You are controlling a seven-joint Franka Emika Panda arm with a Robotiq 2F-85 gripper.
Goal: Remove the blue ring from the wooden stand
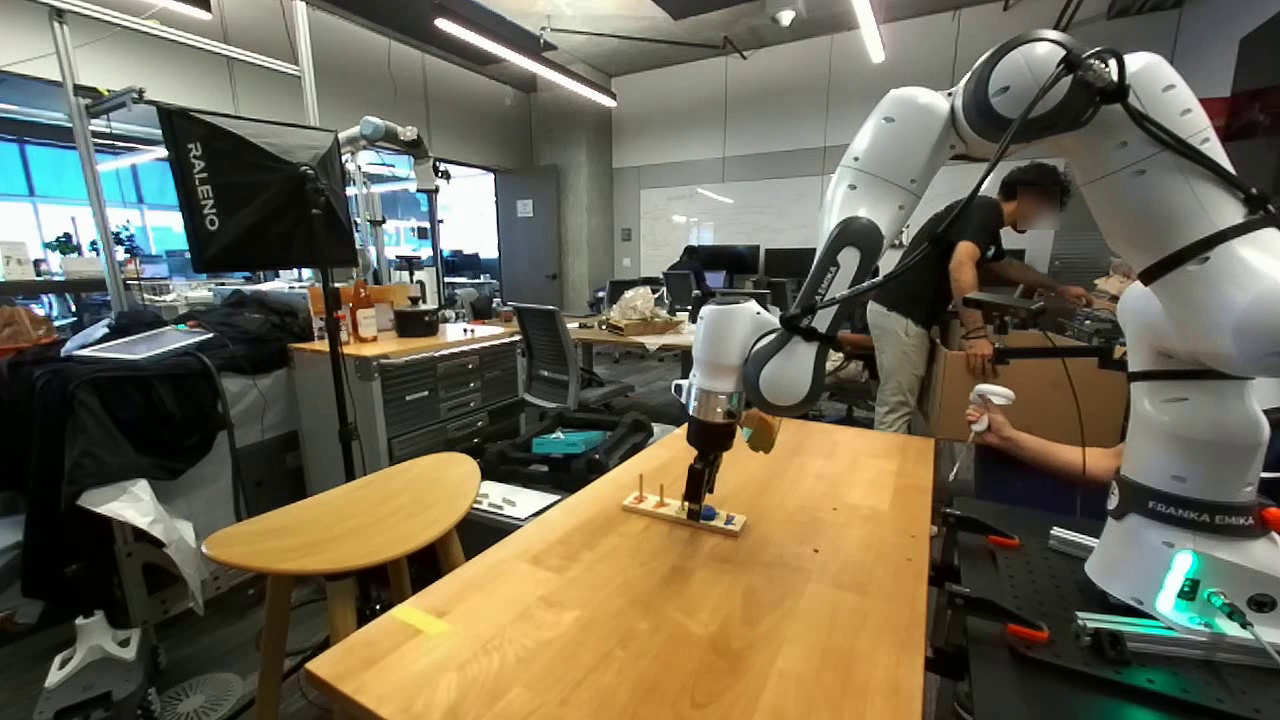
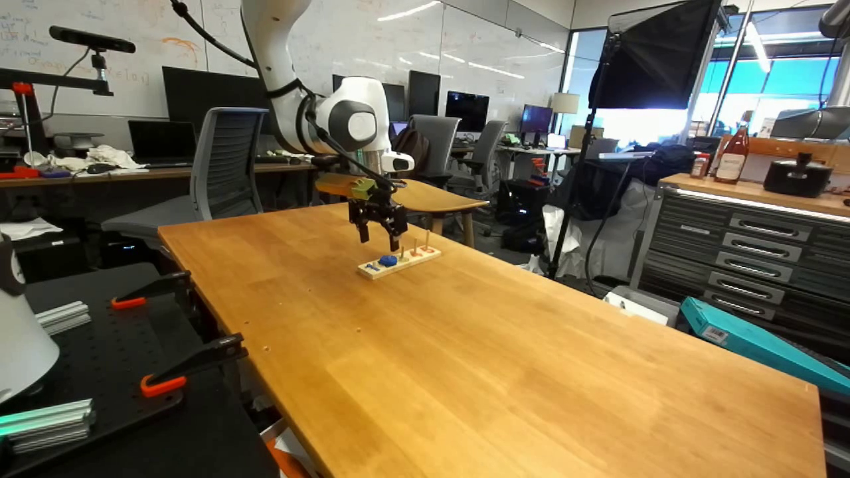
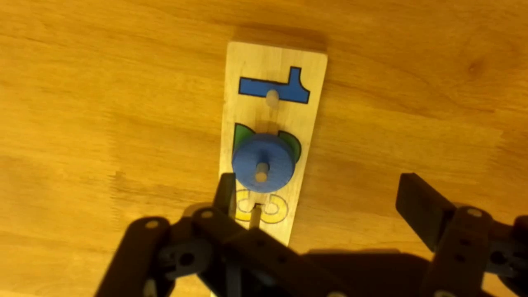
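Observation:
The blue ring (image 3: 278,161) is a flat disc on the second peg of the wooden stand (image 3: 264,60), over a green printed number. The ring also shows in both exterior views (image 1: 708,513) (image 2: 388,261). The stand (image 2: 412,259) lies flat on the long table. My gripper (image 3: 317,185) is open and empty, pointing down. In the wrist view its left finger overlaps the stand's edge beside the ring's lower left rim; its right finger is over bare tabletop. In an exterior view the fingertips (image 2: 380,241) appear just above the stand. The stand's lower end is hidden behind the gripper in the wrist view.
The stand's other pegs rise close to the gripper; the peg over the blue "1" (image 3: 272,99) is bare. The long wooden table (image 1: 780,620) carries the stand. A rounded wooden side table (image 1: 350,515) stands beside it. A hand holds a white controller (image 1: 992,395) near the robot base.

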